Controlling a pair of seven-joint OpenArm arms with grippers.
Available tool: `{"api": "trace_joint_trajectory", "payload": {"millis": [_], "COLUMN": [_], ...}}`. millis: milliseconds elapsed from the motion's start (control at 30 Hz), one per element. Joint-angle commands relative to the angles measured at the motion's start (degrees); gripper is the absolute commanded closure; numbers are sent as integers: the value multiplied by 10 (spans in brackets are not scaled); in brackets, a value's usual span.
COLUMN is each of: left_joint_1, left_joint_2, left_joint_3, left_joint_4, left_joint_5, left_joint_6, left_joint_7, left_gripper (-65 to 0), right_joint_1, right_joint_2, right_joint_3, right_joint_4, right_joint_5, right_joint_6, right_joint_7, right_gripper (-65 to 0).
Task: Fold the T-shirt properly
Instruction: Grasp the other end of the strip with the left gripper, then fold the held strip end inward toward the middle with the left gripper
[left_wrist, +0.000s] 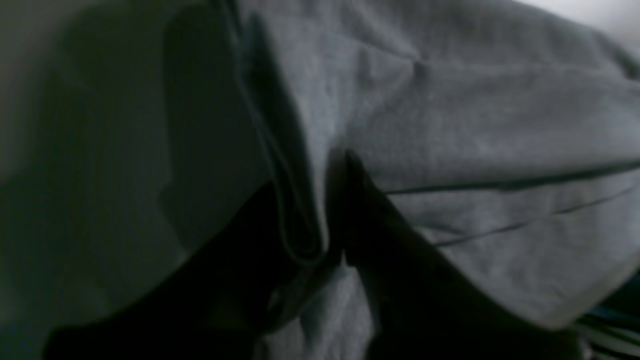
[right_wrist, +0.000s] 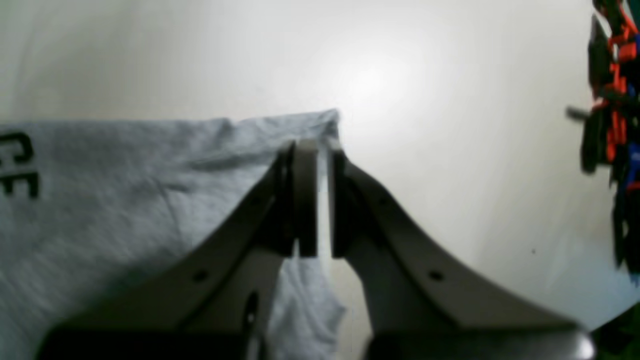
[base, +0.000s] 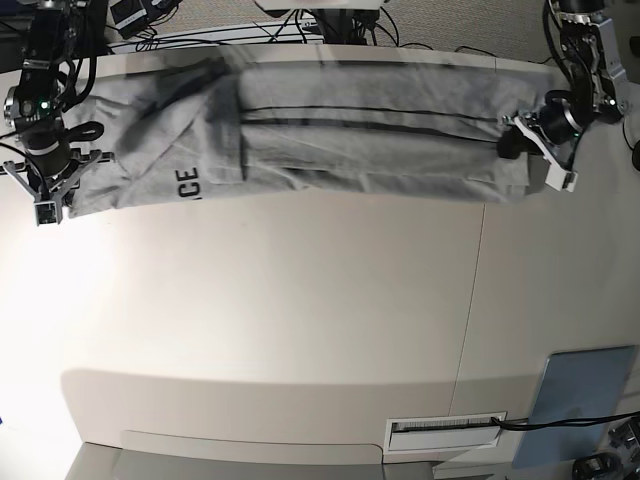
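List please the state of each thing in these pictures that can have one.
T-shirt: folded lengthwise into a long band, stretched across the table, lettering partly showing.
Left tool: shut on a folded edge of the T-shirt.
Right tool: shut and empty above the T-shirt's corner.
Table: bears the T-shirt.

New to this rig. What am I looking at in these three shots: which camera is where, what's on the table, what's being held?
It is a robot with two arms working over a pale table. The base view looks down on the whole scene; the other two pictures come from cameras on each wrist, looking past the gripper.

On the table lies a grey T-shirt with black lettering, folded into a long band along the far edge.

The left gripper, on the base view's right, has its jaws closed on a bunched edge of the shirt. The right gripper, on the base view's left, is shut on nothing above the other end near a corner. A grey pad lies at the near right.
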Motion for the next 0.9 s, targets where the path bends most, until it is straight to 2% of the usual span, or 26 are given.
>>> {"api": "trace_joint_trajectory", "payload": {"millis": [0, 67, 167, 300, 467, 633, 800, 867], "left_joint_1": [-4, -4, 0, 4, 15, 65, 85, 84], "left_joint_2": [-17, -27, -36, -23, 48, 123, 144, 144], "left_joint_3": [-4, -4, -4, -4, -3, 7, 102, 155], "left_joint_4": [11, 26, 64, 148, 250, 295, 300, 300], "left_joint_5": [20, 37, 57, 57, 49, -31, -54, -49], "left_joint_6": [14, 45, 72, 87, 109, 106, 109, 124], "left_joint_7": [3, 3, 12, 68, 103, 103, 94, 75], "left_gripper": [0, 0, 0, 0, 0, 0, 0, 0], "right_joint_1": [-4, -16, -25, -29, -29, -29, -29, -29], "right_joint_2": [10, 10, 10, 9, 7, 7, 7, 7], "right_joint_3": [5, 5, 5, 5, 5, 5, 5, 5], "right_joint_4": [16, 22, 22, 22, 22, 22, 22, 22], "right_joint_5": [-3, -3, -3, -3, -3, -3, -3, -3], "right_joint_6": [-2, -2, -2, -2, -2, -2, -2, -2], "right_joint_7": [9, 10, 11, 10, 7, 4, 10, 10], "right_gripper": [-42, -42, -42, -42, -42, -42, -42, -42]}}
